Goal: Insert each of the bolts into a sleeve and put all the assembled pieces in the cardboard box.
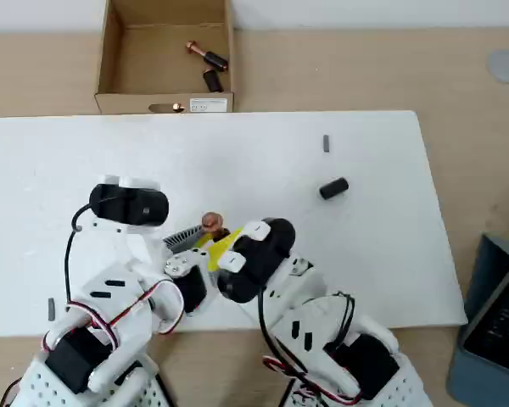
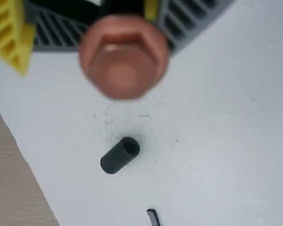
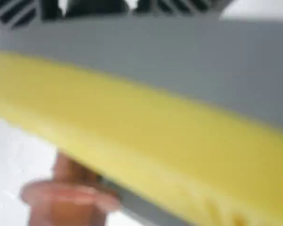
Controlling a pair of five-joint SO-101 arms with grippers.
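A copper bolt (image 1: 212,223) stands head up near the mat's middle, between my two grippers. My left gripper (image 1: 193,240) is shut on it, and in the left wrist view the bolt head (image 2: 124,61) looms between the yellow and grey ribbed fingers (image 2: 9,37). My right gripper (image 1: 224,248) presses close against the same bolt (image 3: 68,197), whose shaft runs behind a yellow finger (image 3: 132,136). A loose black sleeve (image 1: 333,188) (image 2: 120,155) lies on the white mat to the right. The cardboard box (image 1: 108,59) at the back holds two assembled pieces (image 1: 209,56).
A small dark strip (image 1: 326,143) (image 2: 152,217) lies beyond the sleeve, and another (image 1: 51,309) sits at the mat's front left. A copper piece (image 1: 175,108) rests at the box's front wall. A dark bin (image 1: 496,322) stands off the mat's right edge.
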